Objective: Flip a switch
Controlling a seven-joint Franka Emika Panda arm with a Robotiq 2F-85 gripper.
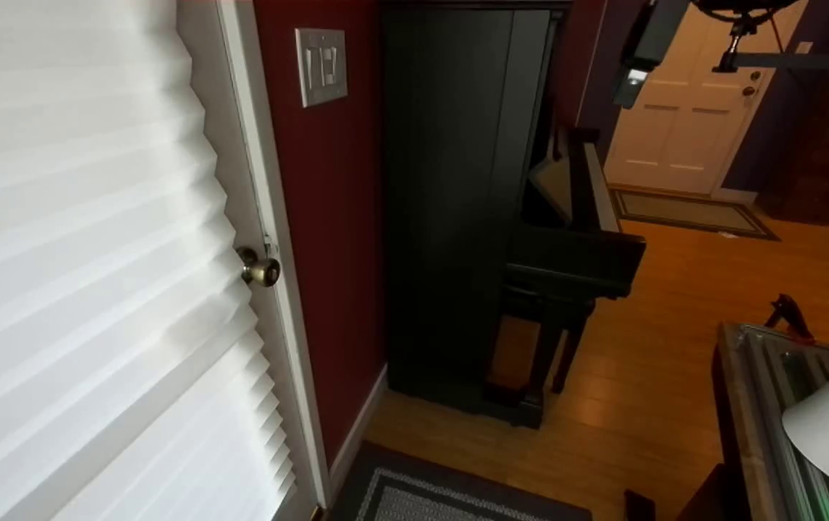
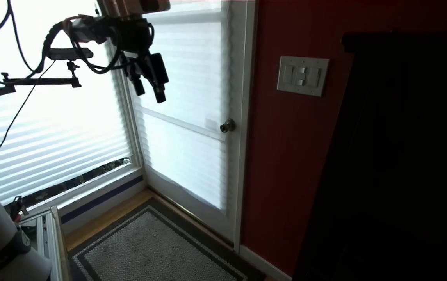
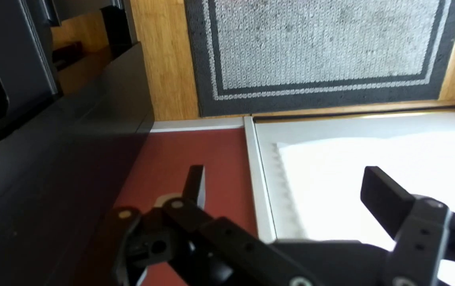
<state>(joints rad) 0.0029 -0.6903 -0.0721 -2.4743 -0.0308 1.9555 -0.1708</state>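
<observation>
The switch is a light grey-white plate on the red wall, in both exterior views [image 1: 321,66] [image 2: 303,75]. It carries side-by-side rocker panels, with two small stacked ones in the middle. My gripper [image 2: 150,92] hangs in the air in front of the white door, well to the left of the switch in that view, fingers pointing down. In the wrist view my gripper [image 3: 284,168] is open wide with nothing between its fingers. In an exterior view a dark finger-like part [image 1: 630,87] shows at the top, mostly cut off. I cannot make out the switch in the wrist view.
The white door [image 2: 184,89] has a bright pleated blind and a round brass knob [image 1: 263,271]. A tall black piano [image 1: 450,217] stands right of the switch. A mat [image 3: 322,47] lies on the wood floor. A camera bracket [image 2: 67,54] and loose cables are near the arm.
</observation>
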